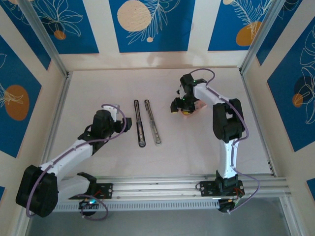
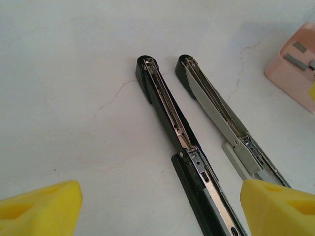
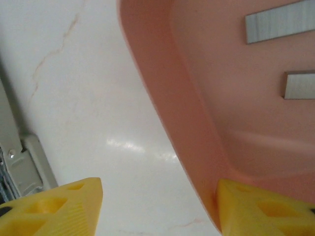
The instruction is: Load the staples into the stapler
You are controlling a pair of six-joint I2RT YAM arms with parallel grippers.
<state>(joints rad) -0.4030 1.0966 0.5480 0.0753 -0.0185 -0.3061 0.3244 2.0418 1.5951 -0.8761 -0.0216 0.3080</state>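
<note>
Over on the left side of the table (image 1: 98, 88), the left gripper (image 1: 126, 125) is hanging with its yellow fingers (image 2: 39, 209) spread wide apart, holding nothing. It is pointing toward 3 o'clock at two staplers (image 1: 140, 123), which are just beside it. The staplers are lying near the table's middle, two long ones running from 12 to 6 o'clock, side by side with a narrow gap between them. From the left wrist, the black stapler (image 2: 165, 101) is showing on the left and the grey-railed one (image 2: 211, 98) on the right. At about 2 o'clock from the staplers, the pink tray (image 1: 198, 105) is sitting on the table, and the staples (image 3: 278, 22) are lying flat inside it as short grey bars. The right gripper (image 1: 185, 110) is reaching down over the tray's 9 o'clock edge with its fingers (image 3: 54, 209) parted, clamping nothing. One tip is standing over bare table and the other over the tray (image 3: 197, 128), with the wall between them.
</note>
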